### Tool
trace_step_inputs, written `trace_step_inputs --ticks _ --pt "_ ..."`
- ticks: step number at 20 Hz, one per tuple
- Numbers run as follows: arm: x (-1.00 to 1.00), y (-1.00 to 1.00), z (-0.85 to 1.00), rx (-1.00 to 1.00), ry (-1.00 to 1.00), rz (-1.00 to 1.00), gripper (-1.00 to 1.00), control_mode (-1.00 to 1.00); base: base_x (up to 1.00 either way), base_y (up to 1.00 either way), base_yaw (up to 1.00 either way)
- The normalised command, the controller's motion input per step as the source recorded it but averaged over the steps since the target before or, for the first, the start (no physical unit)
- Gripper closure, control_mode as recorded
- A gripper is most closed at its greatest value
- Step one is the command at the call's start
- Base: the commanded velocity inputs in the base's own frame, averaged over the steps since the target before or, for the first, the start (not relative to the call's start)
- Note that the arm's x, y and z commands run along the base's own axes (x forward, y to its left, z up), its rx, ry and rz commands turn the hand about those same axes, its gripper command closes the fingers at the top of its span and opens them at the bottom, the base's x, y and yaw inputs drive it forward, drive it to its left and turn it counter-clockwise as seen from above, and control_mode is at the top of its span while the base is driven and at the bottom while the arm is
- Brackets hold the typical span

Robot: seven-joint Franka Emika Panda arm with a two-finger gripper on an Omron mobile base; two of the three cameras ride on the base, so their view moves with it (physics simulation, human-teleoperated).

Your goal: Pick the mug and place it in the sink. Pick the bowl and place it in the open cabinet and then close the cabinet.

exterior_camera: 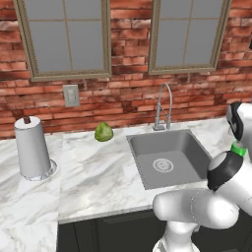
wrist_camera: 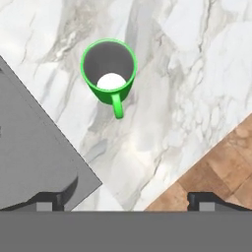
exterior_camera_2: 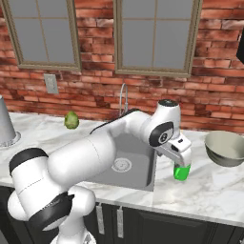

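Hovering above the mug (wrist_camera: 109,74), the gripper (wrist_camera: 125,201) has its jaws spread wide with nothing between them, and the hand view looks straight down into the green cup. It stands upright on the marble counter (wrist_camera: 187,78), handle pointing toward the bottom of that view, with the sink (wrist_camera: 29,147) edge just beside it on the left. From the right base view the gripper (exterior_camera_2: 182,161) sits directly over the mug (exterior_camera_2: 181,172), which rests on the counter between the sink (exterior_camera_2: 138,167) and the bowl (exterior_camera_2: 225,148), the big grey-green bowl sitting off to the right, apart from the cup. So the step in hand looks like the first pick, and nothing is grasped yet. To do it well, I'd say bring the cup in line between the two dark tips first, since it sits high in the hand view rather than between them. Then drop straight down so one finger goes either side of the wall, clear of the handle, because pinching on the handle could twist the mug. Close only once the fingers are well below the rim, lift cleanly, then carry it the short way over into the basin
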Motion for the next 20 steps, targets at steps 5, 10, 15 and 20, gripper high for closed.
trace_step_inputs --ticks 5,10,15,20 --pt "0.01 -0.15 -0.36 0.01 0.00 0.02 -1.00 -1.00 0.00 0.00 0.00" --pt "0.04 0.00 -0.29 0.00 0.00 0.02 -1.00 -1.00 0.00 0.00 0.00" --pt "0.10 0.00 -0.34 0.00 0.00 0.00 -1.00 -1.00 0.00 0.00 0.00" --pt "0.16 0.00 -0.38 0.00 -0.02 0.00 -1.00 -1.00 0.00 0.00 0.00"
